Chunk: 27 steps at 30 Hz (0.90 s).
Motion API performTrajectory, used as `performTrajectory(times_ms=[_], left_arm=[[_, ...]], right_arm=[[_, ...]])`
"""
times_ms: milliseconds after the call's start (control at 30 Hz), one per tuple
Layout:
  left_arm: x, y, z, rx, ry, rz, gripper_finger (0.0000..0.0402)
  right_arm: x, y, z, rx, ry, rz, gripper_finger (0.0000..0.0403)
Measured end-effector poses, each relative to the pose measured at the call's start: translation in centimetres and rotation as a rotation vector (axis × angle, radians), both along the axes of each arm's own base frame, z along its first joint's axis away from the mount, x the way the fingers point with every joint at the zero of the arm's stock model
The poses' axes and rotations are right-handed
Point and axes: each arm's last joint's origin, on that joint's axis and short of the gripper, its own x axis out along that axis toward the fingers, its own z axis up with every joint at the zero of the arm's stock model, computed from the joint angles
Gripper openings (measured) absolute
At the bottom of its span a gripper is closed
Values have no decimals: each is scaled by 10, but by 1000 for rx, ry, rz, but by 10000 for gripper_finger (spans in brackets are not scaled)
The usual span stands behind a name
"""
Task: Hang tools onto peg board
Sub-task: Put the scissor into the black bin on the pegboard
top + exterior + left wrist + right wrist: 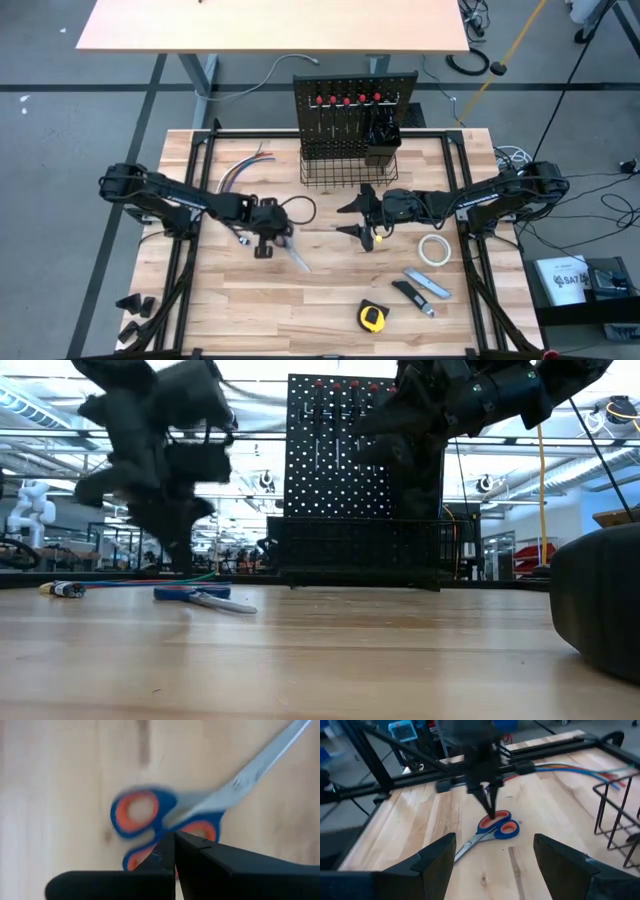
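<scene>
High view: at left of centre we see the left gripper (pixel 268 243) clenched at the handle end of the scissors (pixel 297 256), while left wrist view shows orange-and-blue loops and stiff, slick steel blades, which we judge light and best held by a loop; right gripper (pixel 362 213) spread.

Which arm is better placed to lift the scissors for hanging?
Left. Its tool is shut at the handle of the scissors, which lie flat on the table. The right tool stands open, apart from them, nearer the peg board.
</scene>
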Motion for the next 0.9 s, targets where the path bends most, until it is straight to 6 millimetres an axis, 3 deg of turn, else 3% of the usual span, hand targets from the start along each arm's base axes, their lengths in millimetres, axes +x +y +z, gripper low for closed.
performTrajectory(times_ms=[133, 300, 633, 767, 900], left_arm=[[7, -11, 11, 16, -134, -78, 0], [1, -11, 15, 59, -118, -112, 0], [-17, -8, 5, 142, 34, -128, 0], [-29, -3, -8, 146, 27, -91, 0], [-34, 4, -18, 137, -6, -15, 0]], right_arm=[[2, 2, -4, 66, 6, -16, 258], [21, 14, -23, 91, 77, 9, 258], [110, 42, -47, 46, 284, -47, 258], [142, 54, -63, -23, 351, -151, 258], [166, 54, -67, -11, 356, -208, 258]])
